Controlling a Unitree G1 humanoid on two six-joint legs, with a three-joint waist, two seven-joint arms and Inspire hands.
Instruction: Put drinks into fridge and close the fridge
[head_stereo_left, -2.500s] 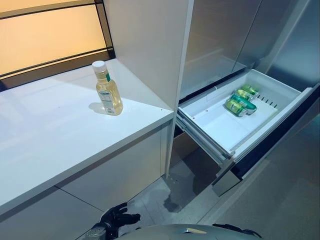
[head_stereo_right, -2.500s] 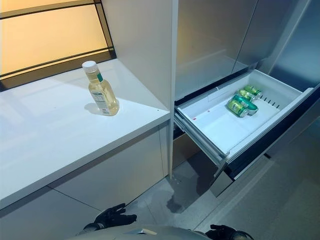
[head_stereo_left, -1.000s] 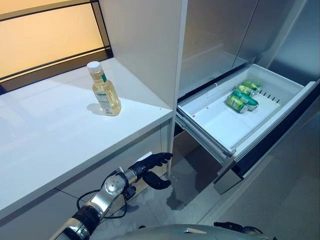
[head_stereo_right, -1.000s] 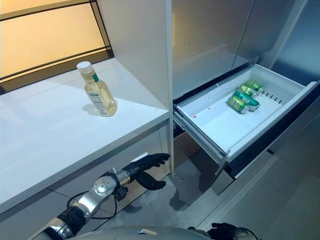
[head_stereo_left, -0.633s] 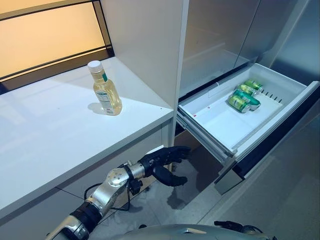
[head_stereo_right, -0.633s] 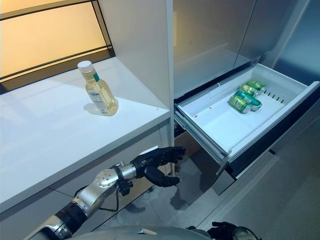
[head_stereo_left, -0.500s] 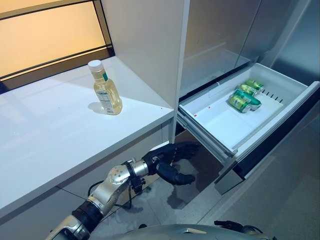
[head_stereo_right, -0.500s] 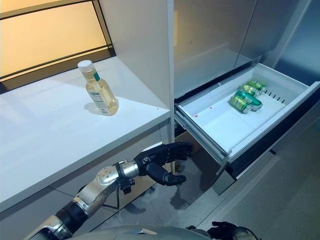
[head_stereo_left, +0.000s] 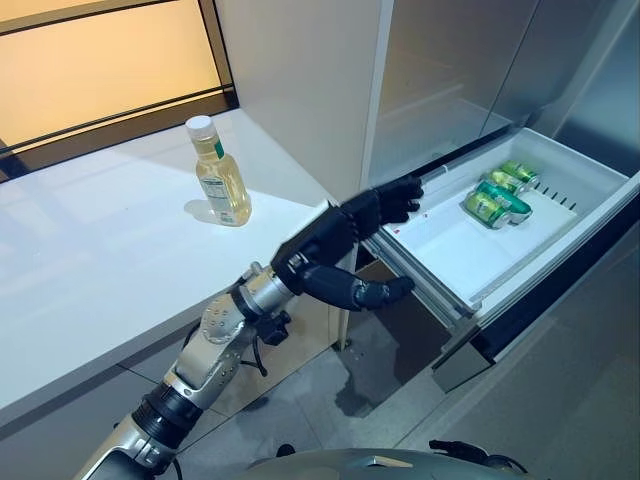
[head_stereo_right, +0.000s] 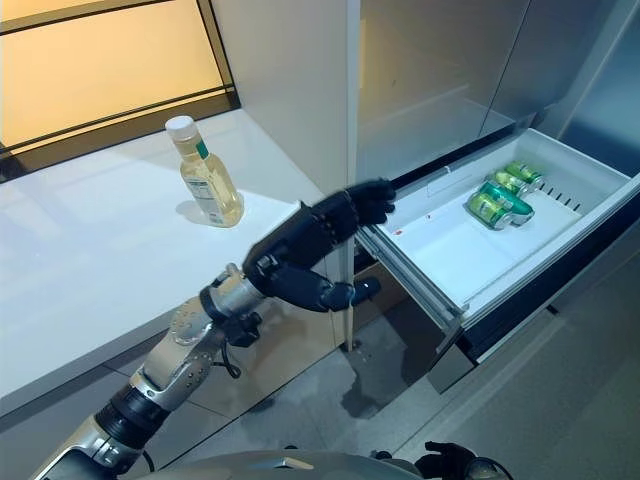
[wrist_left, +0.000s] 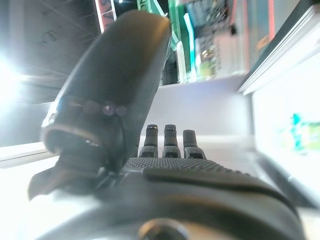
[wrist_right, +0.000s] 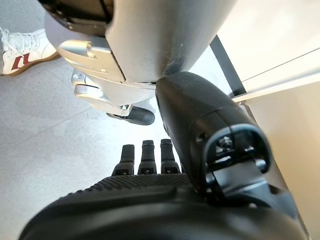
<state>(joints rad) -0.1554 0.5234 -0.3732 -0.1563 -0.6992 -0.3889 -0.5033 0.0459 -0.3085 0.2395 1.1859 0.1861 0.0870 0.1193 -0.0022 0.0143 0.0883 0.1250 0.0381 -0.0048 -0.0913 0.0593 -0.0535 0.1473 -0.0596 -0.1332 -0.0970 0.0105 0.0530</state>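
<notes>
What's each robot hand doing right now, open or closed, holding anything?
Left robot hand: open, fingers straight, holding nothing, raised by the counter's edge.
Right robot hand: open, fingers relaxed, empty, hanging low near the floor.

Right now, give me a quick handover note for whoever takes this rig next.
Left robot hand: open, empty, raised between the counter edge and the open fridge drawer.
Right robot hand: low by the floor, open, empty.
Bottle: upright on the white counter, untouched.
Done: green cans lie in the drawer.
Left: grasp the bottle, place it in the drawer, push the drawer shut.
</notes>
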